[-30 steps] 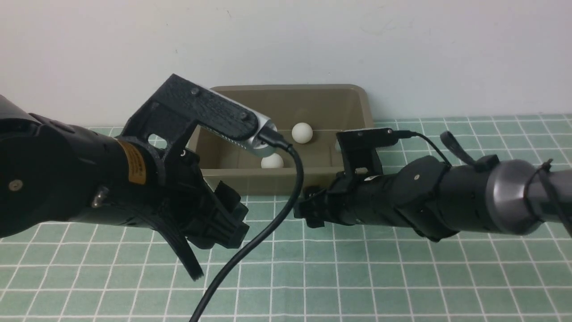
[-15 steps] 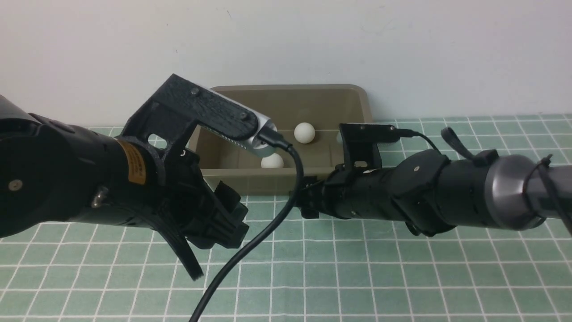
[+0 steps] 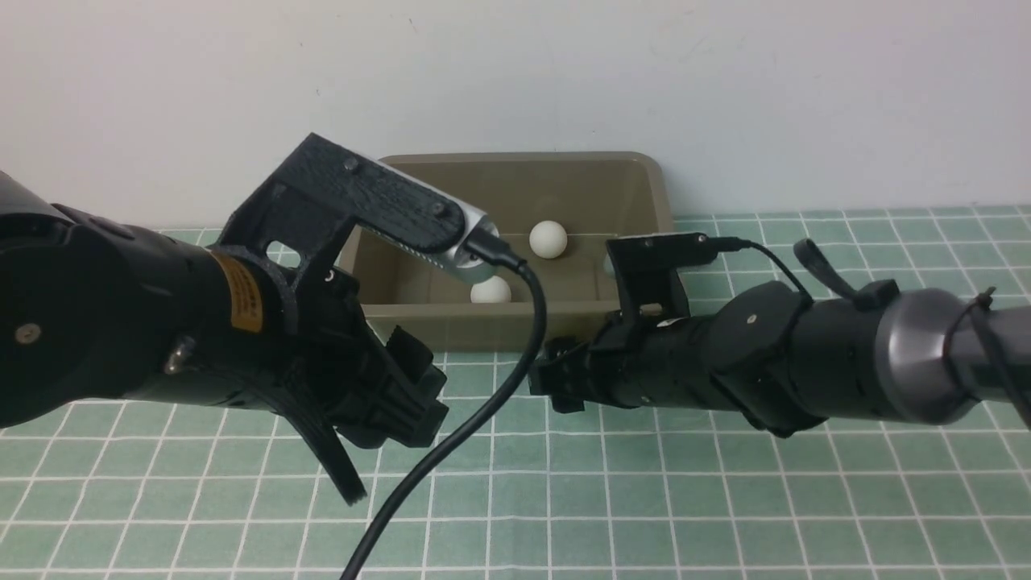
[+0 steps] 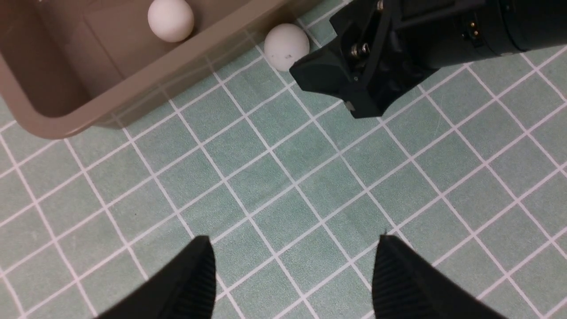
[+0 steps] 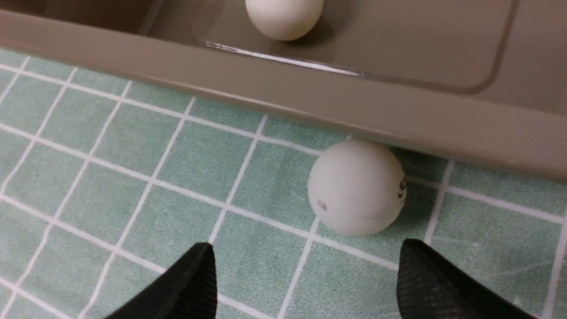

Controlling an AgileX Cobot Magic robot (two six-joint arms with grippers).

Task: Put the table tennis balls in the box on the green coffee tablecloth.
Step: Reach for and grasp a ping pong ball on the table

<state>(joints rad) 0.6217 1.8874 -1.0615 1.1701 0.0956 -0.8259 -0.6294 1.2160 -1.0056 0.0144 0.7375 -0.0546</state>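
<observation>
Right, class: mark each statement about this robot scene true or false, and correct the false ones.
1. Two balls lie inside the box. True.
2. The right claw grips a ball. False: it is open, and the loose ball lies on the cloth just beyond its fingertips.
3. The loose ball sits beside the box's outer wall. True.
4. The left claw is shut. False: it is open and holds nothing.
5. The cloth is plain red. False: it is green with a white grid.
</observation>
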